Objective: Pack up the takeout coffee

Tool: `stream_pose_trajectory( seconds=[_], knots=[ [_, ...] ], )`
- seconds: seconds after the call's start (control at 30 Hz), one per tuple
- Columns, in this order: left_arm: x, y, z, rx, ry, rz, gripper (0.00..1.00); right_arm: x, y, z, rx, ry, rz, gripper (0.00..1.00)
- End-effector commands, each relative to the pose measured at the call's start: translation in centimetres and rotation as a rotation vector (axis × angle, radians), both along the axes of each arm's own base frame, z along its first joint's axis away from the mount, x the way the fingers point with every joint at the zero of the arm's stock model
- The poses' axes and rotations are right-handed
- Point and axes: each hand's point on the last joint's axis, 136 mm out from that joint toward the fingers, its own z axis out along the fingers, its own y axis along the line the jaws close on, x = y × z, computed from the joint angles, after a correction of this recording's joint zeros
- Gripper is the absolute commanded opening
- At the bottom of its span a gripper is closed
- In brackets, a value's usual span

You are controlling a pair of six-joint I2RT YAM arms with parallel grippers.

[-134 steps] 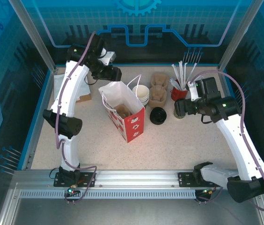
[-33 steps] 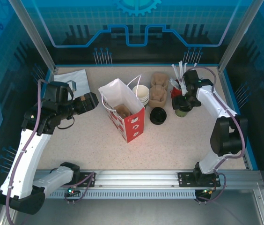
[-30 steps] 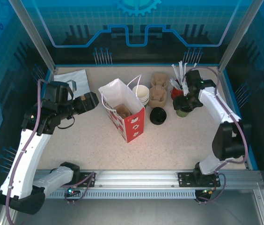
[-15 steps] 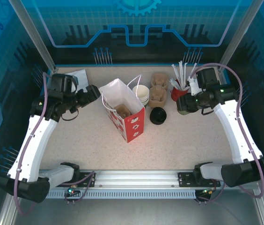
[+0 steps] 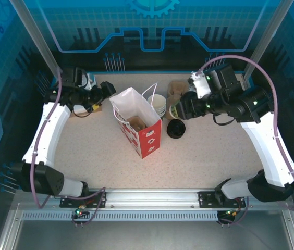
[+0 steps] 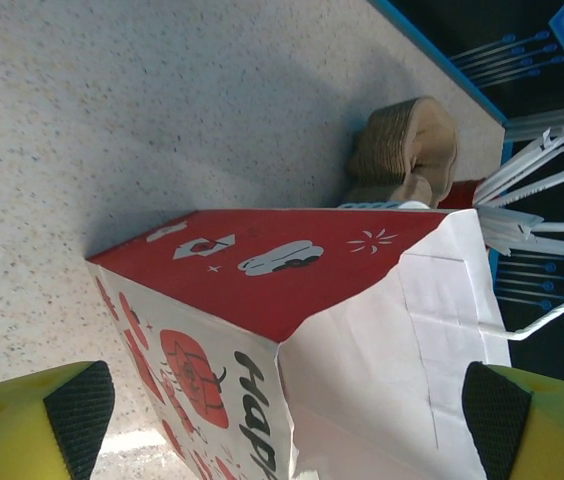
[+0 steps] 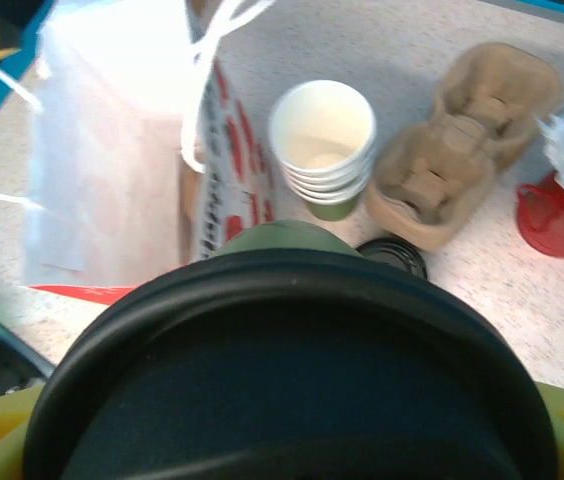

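Note:
The takeout coffee (image 5: 174, 111), a green-based paper cup wearing a black lid (image 7: 292, 400), hangs above the table with my right gripper (image 5: 180, 108) shut on it. It is over the cup carrier (image 5: 174, 99), just right of the red and white paper bag (image 5: 143, 134). In the right wrist view the lid covers the lower half and the green cup wall (image 7: 282, 240) pokes out beyond it. My left gripper (image 5: 104, 89) is open at the bag's back left top corner. Its black pads (image 6: 77, 405) stand either side of the bag (image 6: 262, 280).
A stack of open paper cups (image 5: 157, 104) stands right behind the bag. A loose black lid (image 5: 176, 128) lies on the table in front of the carrier. A brown carrier piece (image 5: 136, 123) sits inside the bag. A red cup (image 7: 552, 215) holds straws at the far right.
My right gripper lifted the lidded cup from beside the red straw cup and carried it left over the carrier. My left gripper swung back and right to the bag's top corner.

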Motion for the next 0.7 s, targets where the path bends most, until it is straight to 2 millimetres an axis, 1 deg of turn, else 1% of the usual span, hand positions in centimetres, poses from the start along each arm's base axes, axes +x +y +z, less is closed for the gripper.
stream_pose_trajectory(
  seconds=[0.0,0.13,0.27,0.4,0.47,0.57,0.67],
  knots=[
    [0.3,-1.2,0.8,-0.052,-0.020,-0.072,0.92,-0.5,2.2,0.1,0.001,0.029,0.032,0.79],
    [0.5,-2.4,0.0,-0.075,0.000,-0.115,0.88,-0.7,5.2,1.1,0.007,0.005,0.097,0.79],
    [0.1,-3.5,-1.1,-0.070,0.029,-0.149,0.86,-1.0,8.0,2.0,0.023,-0.019,0.161,0.78],
    [-0.1,-4.4,-2.5,-0.049,0.063,-0.173,0.82,-1.0,10.1,1.9,0.025,-0.022,0.200,0.78],
    [-0.2,-4.7,-2.9,-0.040,0.072,-0.178,0.77,-0.8,10.9,1.8,0.025,-0.022,0.215,0.78],
    [-0.2,-5.1,-3.3,-0.024,0.083,-0.185,0.67,-0.4,12.0,1.3,0.009,-0.024,0.224,0.78],
    [-0.3,-5.5,-3.4,-0.003,0.087,-0.183,0.56,0.1,12.6,0.7,-0.017,-0.026,0.221,0.78]
  ],
)
